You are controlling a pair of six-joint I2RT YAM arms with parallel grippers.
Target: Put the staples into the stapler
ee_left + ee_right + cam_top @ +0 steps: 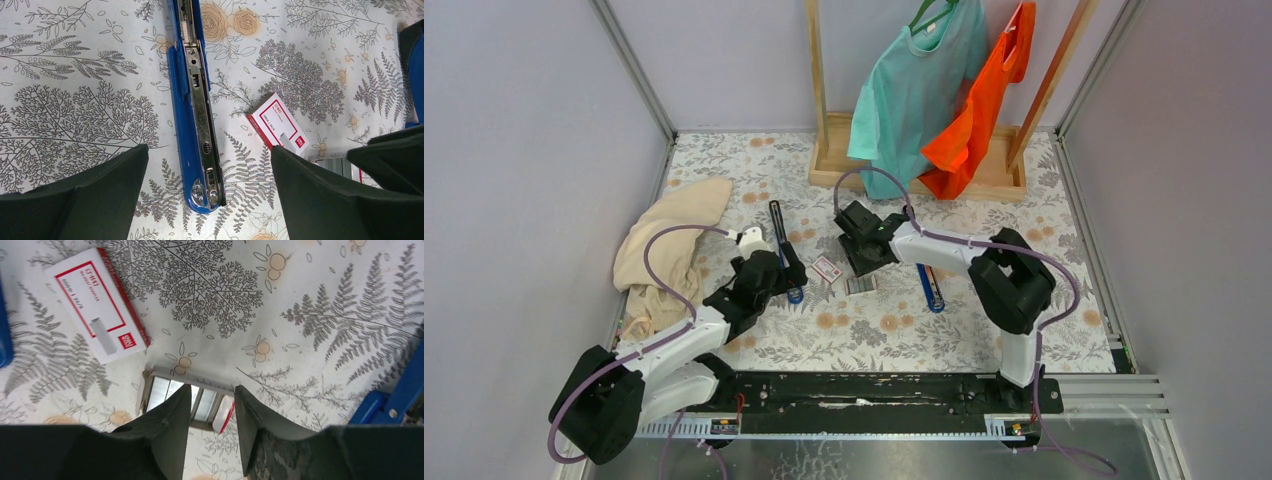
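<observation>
The desk (754,165) wears a flowered cloth. At its far edge stands a wooden rack (819,90) with a teal shirt (914,90) and an orange shirt (984,110) hanging from it. A beige cloth (664,245) lies crumpled on the left side.

The left pincer (786,268) hovers over the near end of the stapler (776,218). The left wrist view shows its fingers (75,200) wide apart with nothing between them but the stapler's blue tip below. The stapler (197,115) lies opened out flat, its metal channel facing up.

The right pincer (861,255) hangs just above the middle of the desk. Its fingers (160,435) stand a narrow gap apart and grip nothing.

A second blue stapler (931,287) lies to the right of it. A red and white staple box (826,268) rests between the two staplers.

The staples (861,284) sit just right of that box, well apart from the open stapler. In the right wrist view the staples (167,392) show as silvery strips in an open tray directly under the fingertips.
</observation>
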